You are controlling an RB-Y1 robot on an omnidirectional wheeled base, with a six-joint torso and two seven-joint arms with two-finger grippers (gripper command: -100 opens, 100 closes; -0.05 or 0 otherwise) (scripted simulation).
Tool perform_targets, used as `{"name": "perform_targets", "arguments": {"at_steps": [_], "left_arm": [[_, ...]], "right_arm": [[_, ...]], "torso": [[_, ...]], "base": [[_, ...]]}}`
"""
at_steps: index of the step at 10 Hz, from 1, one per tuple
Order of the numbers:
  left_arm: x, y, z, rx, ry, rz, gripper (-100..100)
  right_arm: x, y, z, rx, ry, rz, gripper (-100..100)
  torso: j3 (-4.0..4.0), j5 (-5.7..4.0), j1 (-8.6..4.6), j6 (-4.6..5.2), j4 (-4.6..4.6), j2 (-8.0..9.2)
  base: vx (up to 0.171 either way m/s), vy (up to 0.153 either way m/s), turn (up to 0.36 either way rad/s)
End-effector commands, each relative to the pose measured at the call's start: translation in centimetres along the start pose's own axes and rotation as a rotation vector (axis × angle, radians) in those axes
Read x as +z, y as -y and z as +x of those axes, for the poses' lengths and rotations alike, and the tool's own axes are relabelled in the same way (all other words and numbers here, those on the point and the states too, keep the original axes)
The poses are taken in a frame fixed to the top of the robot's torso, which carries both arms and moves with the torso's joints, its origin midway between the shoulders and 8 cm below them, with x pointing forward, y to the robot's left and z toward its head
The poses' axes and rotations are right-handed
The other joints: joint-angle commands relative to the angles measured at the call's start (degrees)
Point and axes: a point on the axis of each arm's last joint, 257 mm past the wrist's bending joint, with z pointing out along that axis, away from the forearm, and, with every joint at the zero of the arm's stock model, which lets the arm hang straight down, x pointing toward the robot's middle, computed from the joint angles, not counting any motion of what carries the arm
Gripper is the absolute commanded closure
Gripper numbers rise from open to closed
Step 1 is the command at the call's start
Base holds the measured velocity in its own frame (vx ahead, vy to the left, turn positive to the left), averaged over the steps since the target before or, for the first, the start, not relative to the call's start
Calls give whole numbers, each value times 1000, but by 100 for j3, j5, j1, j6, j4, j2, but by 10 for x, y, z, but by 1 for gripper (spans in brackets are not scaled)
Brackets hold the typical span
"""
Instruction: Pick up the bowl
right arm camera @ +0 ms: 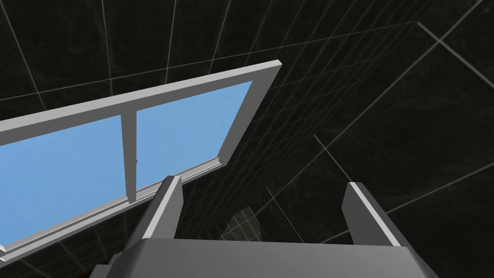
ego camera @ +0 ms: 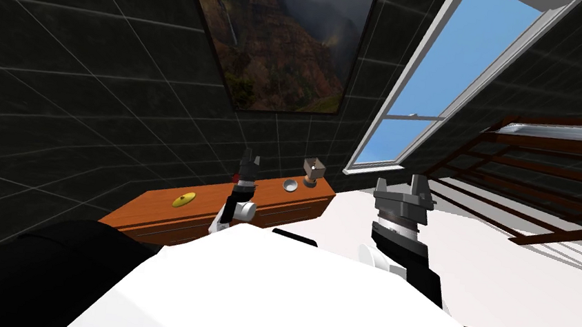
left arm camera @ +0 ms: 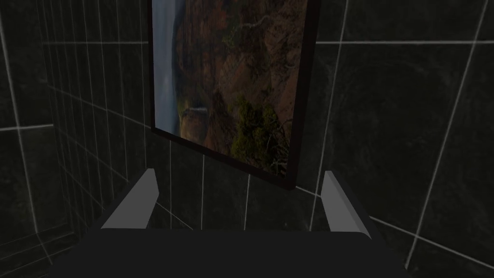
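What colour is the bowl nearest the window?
Silver-grey; the bowl shows best in the head view.

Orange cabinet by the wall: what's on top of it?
A yellow dish, a small grey bowl and a brown boxy object. The left gripper and its forearm cover a strip of the cabinet top between dish and bowl.

Dim dark-tiled walls [ego camera: 50, 73], bright window [ego camera: 440, 72], splayed wide-angle edges

The small round silver-grey bowl [ego camera: 289, 185] is plain, the wooden dresser [ego camera: 209, 198] orange-brown, and the flat disc [ego camera: 183, 200] yellow. The tiled wall [ego camera: 50, 73] is black (thin pale grid lines). The white-framed window [ego camera: 447, 66] shows blue, and the landscape painting [ego camera: 277, 38] brown and green.
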Motion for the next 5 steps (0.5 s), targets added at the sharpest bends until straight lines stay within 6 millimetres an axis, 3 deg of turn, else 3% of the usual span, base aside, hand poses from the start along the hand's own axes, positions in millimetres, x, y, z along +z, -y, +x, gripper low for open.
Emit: {"name": "perform_targets", "arguments": {"at_steps": [1,5], "left_arm": [[3,-17,5,-10,-29,-48,-100],[6,-50,9,-28,-55,-141,-100]], "right_arm": [[0,0,0,0,0,0,0],[0,0,0,0,0,0,0]], "torso": [[0,0,0,0,0,0],[-21,5,24,0,-8,-36]], "base": [[-22,-65,-111],[4,-25,-76]]}}
